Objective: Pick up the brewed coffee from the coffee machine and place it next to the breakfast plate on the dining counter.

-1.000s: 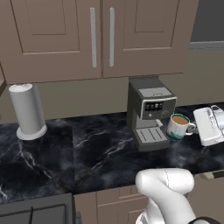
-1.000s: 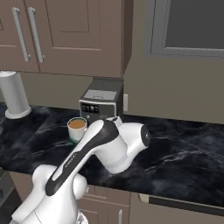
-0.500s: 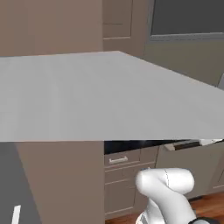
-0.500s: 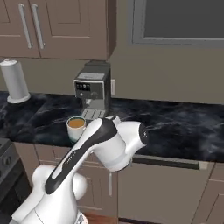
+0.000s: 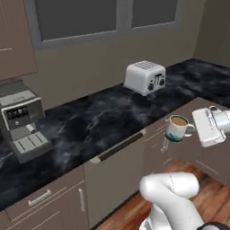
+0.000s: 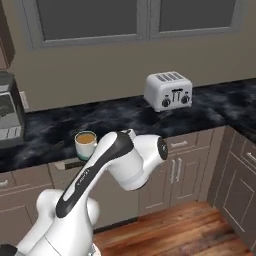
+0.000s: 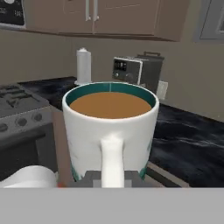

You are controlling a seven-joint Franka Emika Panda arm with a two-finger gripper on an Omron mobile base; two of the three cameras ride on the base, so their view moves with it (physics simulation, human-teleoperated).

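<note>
Mug (image 5: 178, 128) upright off the counter's front edge — gripper (image 5: 194, 129) clamped on its handle, coffee level.

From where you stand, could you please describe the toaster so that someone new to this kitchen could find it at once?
Start at the long black marble-patterned counter under the wide window. The toaster stands on it near the back wall, well right of the coffee machine. It is the rounded silver box with slots on top and dark knobs on its end, whereas the coffee machine is dark, taller and has a drip tray.
</note>
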